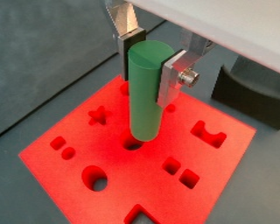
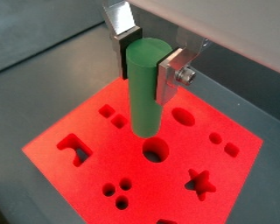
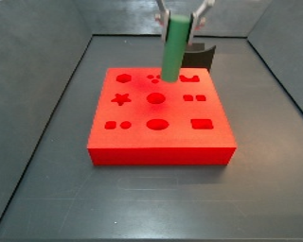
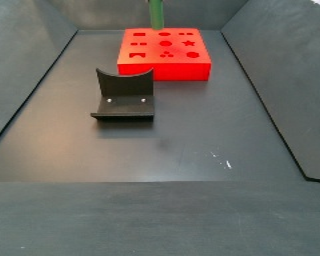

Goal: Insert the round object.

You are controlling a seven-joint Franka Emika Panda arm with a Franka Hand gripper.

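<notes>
My gripper (image 1: 152, 66) is shut on the round object, a slim green peg (image 1: 146, 105), and holds it upright by its upper end. Both wrist views show it, gripper (image 2: 149, 63) and peg (image 2: 146, 105). The peg hangs over the red block (image 1: 73, 166), which has several shaped holes in its top. Its lower end is close beside a round hole (image 2: 156, 150), which is partly hidden in a wrist view (image 1: 133, 145). I cannot tell whether the tip touches the block. In a side view the peg (image 3: 176, 47) stands over the block's far part (image 3: 161, 142). It also shows in a side view (image 4: 156, 12).
The dark fixture (image 4: 123, 97) stands on the grey floor apart from the red block (image 4: 163, 52). It also shows beyond the block (image 3: 200, 57) and in a wrist view (image 1: 254, 87). Sloped grey walls (image 3: 41, 113) bound the floor.
</notes>
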